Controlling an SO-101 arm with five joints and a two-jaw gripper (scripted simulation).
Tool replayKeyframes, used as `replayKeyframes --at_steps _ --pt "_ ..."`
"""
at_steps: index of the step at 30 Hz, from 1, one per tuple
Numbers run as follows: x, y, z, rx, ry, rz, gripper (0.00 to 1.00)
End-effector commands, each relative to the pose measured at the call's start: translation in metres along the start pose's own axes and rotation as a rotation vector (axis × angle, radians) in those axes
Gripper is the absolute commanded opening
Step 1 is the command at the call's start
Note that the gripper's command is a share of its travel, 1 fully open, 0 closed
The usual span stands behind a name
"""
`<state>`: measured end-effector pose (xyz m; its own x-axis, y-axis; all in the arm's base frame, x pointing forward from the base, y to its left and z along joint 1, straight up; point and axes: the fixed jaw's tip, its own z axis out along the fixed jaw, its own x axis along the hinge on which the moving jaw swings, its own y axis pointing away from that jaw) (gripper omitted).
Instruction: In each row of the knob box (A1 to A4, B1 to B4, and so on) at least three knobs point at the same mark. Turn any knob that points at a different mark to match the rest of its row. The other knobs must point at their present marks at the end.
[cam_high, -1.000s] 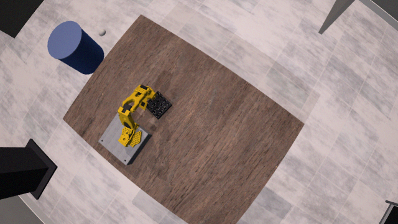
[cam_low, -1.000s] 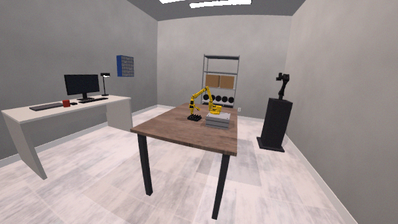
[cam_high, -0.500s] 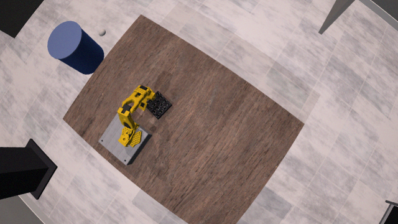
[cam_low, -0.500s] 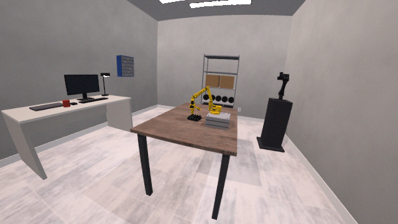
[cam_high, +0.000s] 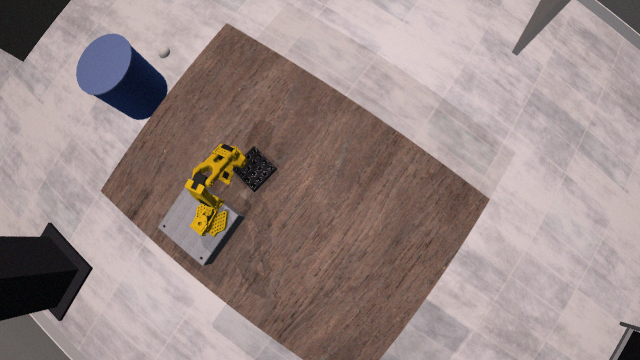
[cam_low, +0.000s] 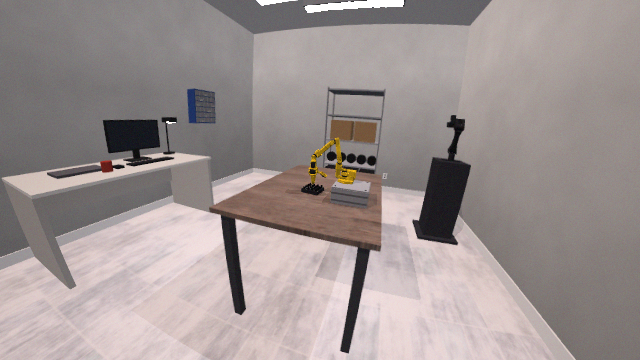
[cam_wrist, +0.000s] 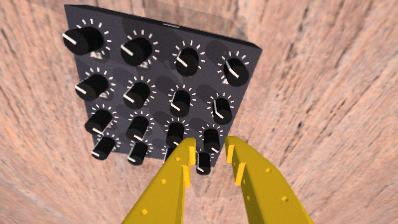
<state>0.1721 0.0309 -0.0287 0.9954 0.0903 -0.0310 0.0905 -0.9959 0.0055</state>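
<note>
The black knob box (cam_wrist: 160, 95) lies on the wooden table; it also shows in the overhead view (cam_high: 255, 168) and, small, in the room view (cam_low: 312, 189). It carries four rows of four black knobs with white pointer lines and tick marks. In the wrist view most pointers in the two far rows aim up-left, while most in the third row aim to the lower right. My yellow gripper (cam_wrist: 209, 150) hovers over the box's near edge, above the nearest right-hand knob (cam_wrist: 203, 163). Its fingers stand narrow, with nothing gripped.
The arm's grey base block (cam_high: 200, 230) stands on the table beside the box. A blue cylinder (cam_high: 120, 75) stands on the floor off the table's far left corner. A black pedestal with a small black robot arm (cam_low: 445, 200) is to the right of the table.
</note>
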Motion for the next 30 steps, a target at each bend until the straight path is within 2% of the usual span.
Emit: replayKeyframes --at_steps 1,18,30 --pt "-0.0029 0.0000 -0.0025 0.005 0.025 0.000 0.08" --pt "-0.0058 0.0008 -0.0025 0.005 0.025 0.008 0.08" --pt "-0.0054 0.0040 -0.0031 0.006 0.025 0.079 0.09"
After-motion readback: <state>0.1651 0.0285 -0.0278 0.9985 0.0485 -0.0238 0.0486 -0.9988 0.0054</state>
